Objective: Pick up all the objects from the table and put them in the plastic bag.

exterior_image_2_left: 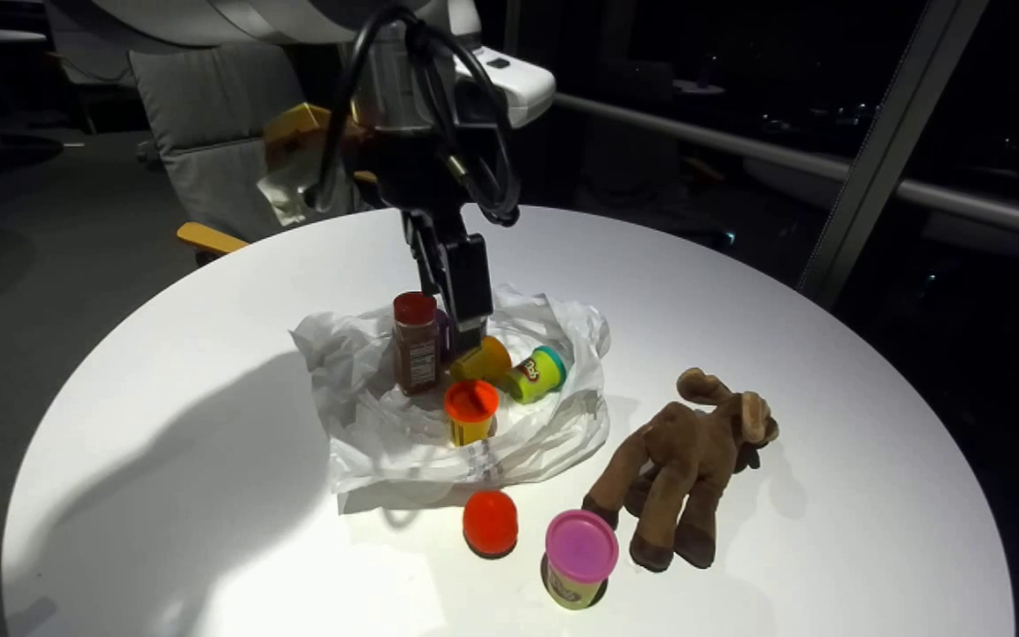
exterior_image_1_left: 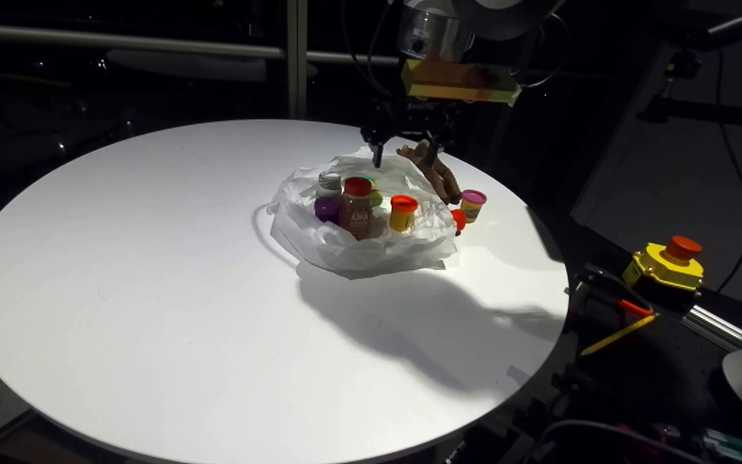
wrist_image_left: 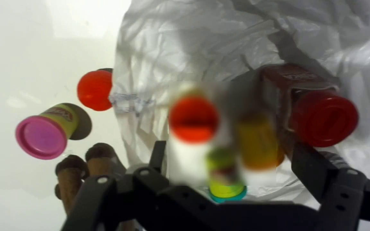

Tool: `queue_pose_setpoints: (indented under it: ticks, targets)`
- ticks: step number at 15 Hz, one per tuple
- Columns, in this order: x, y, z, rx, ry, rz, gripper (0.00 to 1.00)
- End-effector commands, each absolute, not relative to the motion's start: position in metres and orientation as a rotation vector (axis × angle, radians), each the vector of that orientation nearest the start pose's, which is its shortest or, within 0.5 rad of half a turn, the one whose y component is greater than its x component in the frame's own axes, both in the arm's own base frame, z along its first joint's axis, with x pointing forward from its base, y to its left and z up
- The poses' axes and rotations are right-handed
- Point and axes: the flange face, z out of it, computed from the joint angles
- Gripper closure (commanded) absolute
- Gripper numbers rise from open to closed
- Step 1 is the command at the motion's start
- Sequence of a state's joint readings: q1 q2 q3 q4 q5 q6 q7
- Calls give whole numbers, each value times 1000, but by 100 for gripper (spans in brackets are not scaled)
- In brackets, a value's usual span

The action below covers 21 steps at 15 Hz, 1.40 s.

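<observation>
Three outside bag (exterior_image_2_left: 368, 433) | plush (exterior_image_2_left: 686, 447), round red thing (exterior_image_2_left: 490, 522), pink-lidded tub (exterior_image_2_left: 579, 553) | pincer (exterior_image_1_left: 404, 159) spread wide, empty

In an exterior view, on a round white table (exterior_image_2_left: 863, 522), a white plastic bag (exterior_image_2_left: 355, 433) holds a clear, square red-lidded jar (exterior_image_2_left: 417, 349) left of a cylindrical orange-lidded yellow tub (exterior_image_2_left: 471, 407), with a cylindrical teal-lidded green tub (exterior_image_2_left: 538, 375) right of both. Before the bag lies a rounded red object (exterior_image_2_left: 490, 522); right of it stands a cylindrical pink-lidded yellow tub (exterior_image_2_left: 580, 557), and behind that, rightward, a brown plush animal (exterior_image_2_left: 686, 451).
</observation>
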<state>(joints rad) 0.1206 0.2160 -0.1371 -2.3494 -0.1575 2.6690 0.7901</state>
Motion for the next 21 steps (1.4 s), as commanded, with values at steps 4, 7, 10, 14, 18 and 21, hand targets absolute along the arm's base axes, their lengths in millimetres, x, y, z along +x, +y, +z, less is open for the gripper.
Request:
queue_pose_setpoints:
  ticks: [4, 7, 10, 14, 18, 21]
  targets:
    - [490, -94, 225, -2909, 1367, -236, 0]
    - [479, -122, 220, -2893, 1458, -200, 0]
    - [471, -140, 218, -2879, 1532, -187, 0]
    - [467, -158, 210, -2843, 1608, -159, 0]
    - [465, -165, 192, -2839, 1629, -115, 0]
    - [465, -166, 180, -2830, 1656, -79, 0]
